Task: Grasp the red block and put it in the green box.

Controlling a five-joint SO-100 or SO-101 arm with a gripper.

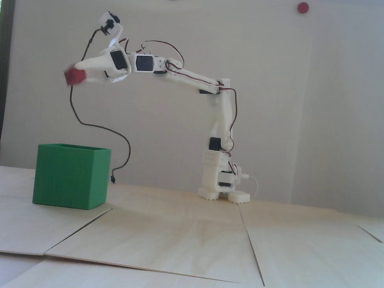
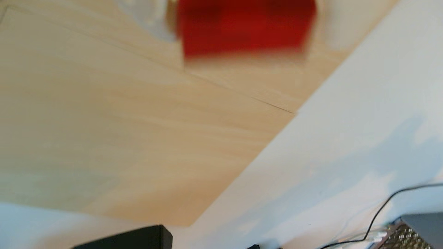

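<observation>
In the fixed view the white arm reaches left, high above the table, and my gripper [image 1: 76, 74] is opening around the red block [image 1: 74, 76], a small red cuboid blurred by motion. The green box [image 1: 71, 176], a tall open-topped cube, stands on the table at the left, directly below and slightly right of the block, well apart from it. In the wrist view the red block [image 2: 244, 28] fills the top centre, blurred, with pale fingers [image 2: 153, 21] at its sides. The box does not show in the wrist view.
A black cable [image 1: 113, 135] hangs from the wrist camera down behind the box's right side. The arm's base [image 1: 223, 185] stands at the table's back centre. Pale wooden panels [image 1: 185, 235] cover the table. Dark items [image 2: 134, 239] lie beyond the table edge.
</observation>
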